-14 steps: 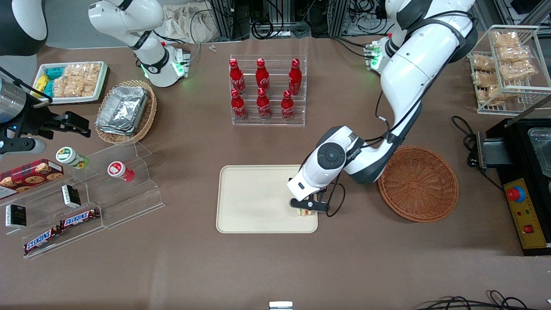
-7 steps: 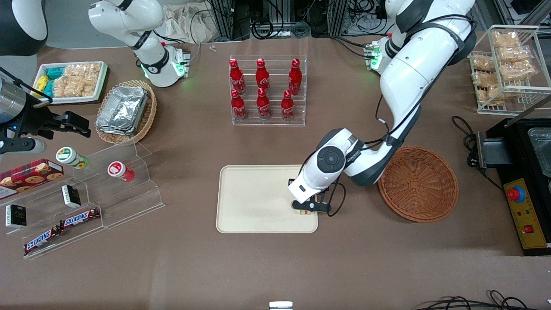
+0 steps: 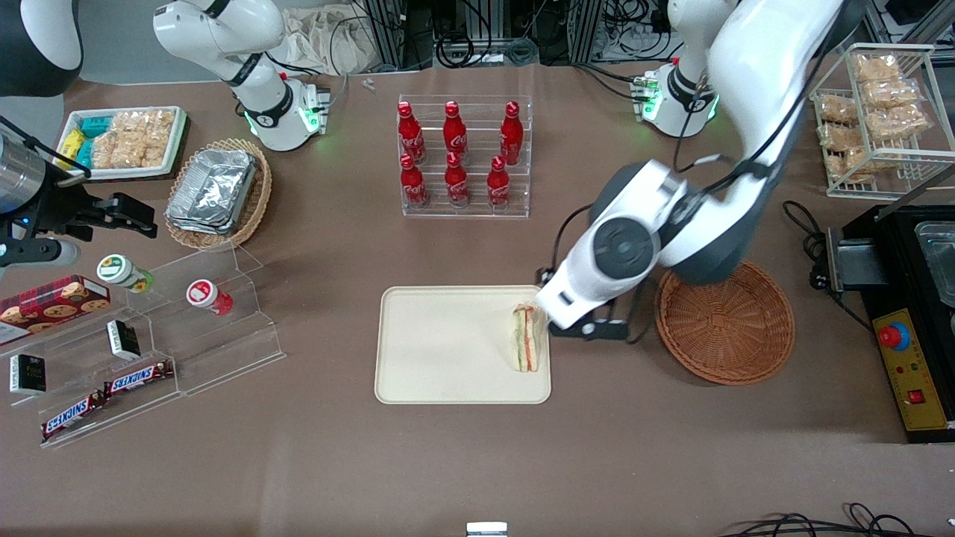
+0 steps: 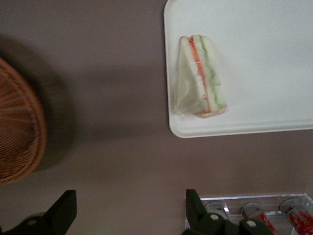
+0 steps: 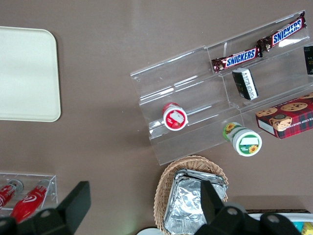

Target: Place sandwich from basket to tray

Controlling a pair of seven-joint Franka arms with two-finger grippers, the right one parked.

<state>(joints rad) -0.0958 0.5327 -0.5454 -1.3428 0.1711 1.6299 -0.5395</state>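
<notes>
1. On the tray (image 3: 448, 350), at the end nearest the basket, the sandwich (image 3: 525, 339) now lies by itself — half a second ago my gripper was still down over it there, so I have just let it go. It rests on its side, wrapped in clear film, filling stripes showing, close against the tray's rim.

2. Just beside the tray's edge, above bare table between tray and basket, hangs my gripper (image 3: 593, 330) — it has lifted up and drawn back toward the basket. From my wrist camera the fingers (image 4: 61, 215) stand wide apart with nothing between them, and the sandwich (image 4: 199, 76) is well clear of them.

3. Toward my own end of the table, the basket (image 3: 725, 319) holds nothing that I can see; my forearm covers part of its rim farthest from the front camera.

4. I judge the task as good as done — the sandwich sits fully inside the rim, and all that is left is to carry my arm clear.
</notes>
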